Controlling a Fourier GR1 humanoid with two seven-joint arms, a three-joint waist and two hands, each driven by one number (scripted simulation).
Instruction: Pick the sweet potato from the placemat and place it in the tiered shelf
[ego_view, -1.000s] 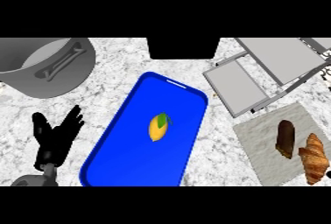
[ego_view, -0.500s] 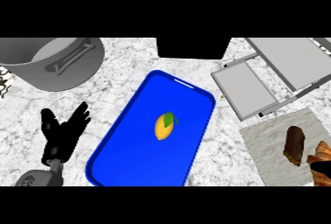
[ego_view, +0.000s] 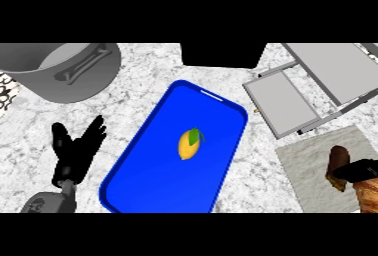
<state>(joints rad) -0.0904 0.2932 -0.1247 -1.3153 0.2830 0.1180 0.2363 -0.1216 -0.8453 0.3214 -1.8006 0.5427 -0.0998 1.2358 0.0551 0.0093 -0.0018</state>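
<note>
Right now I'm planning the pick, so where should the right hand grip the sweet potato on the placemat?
Probably across the sweet potato's narrow middle, coming from above. It lies flat and elongated on the grey placemat, long axis running near to far. The right hand already overlaps its near end, with a croissant close by.

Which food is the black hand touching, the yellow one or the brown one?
The brown sweet potato on the placemat; the right hand reaches it. The yellow fruit lies alone on the blue tray.
</note>
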